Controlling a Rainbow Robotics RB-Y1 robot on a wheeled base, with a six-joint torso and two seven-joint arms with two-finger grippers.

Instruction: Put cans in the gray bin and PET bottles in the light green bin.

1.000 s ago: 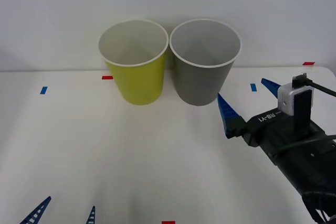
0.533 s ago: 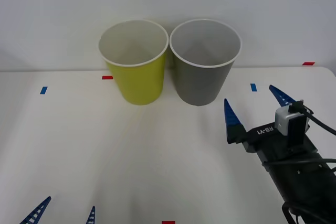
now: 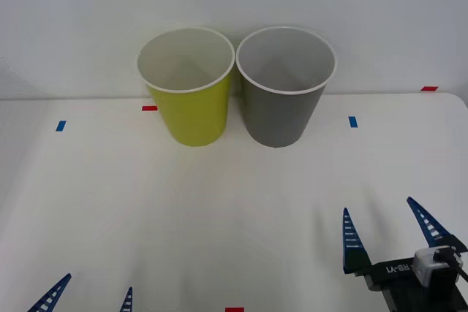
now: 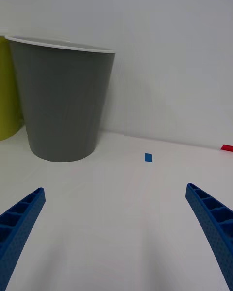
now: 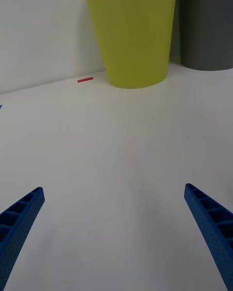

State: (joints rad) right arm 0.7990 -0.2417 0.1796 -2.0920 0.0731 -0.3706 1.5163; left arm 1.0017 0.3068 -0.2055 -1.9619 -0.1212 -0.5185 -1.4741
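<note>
I have both arms low at the near edge of the table [image 3: 110, 210]. My left gripper [image 3: 89, 296] sits by the near left corner, its blue fingers spread wide with nothing between them. My right gripper [image 3: 391, 233] sits toward the near right corner, fingers likewise parted and empty; from its wrist camera I see bare white tabletop between the two tips.

I can find no can or PET bottle on the table surface. The bins' pale inner walls show from the front camera, but their floors are hidden from me, so I cannot tell what lies inside.

Further out a blue tape mark [image 3: 353, 121] lies just right of the gray bin, and a red one [image 3: 149, 108] just left of the green bin. At the far edge, against the wall, stand the two bins, upright and side by side with rims almost touching. The gray bin [image 3: 286, 87] lies ahead of my right gripper and somewhat toward the table's middle; the right arm is clearly the nearer to it. The light green bin [image 3: 187, 87] lies ahead and inward of my left gripper, making that arm the natural one for bottles. With nothing left to pick, I judge the sorting finished, or paused until another item arrives.
</note>
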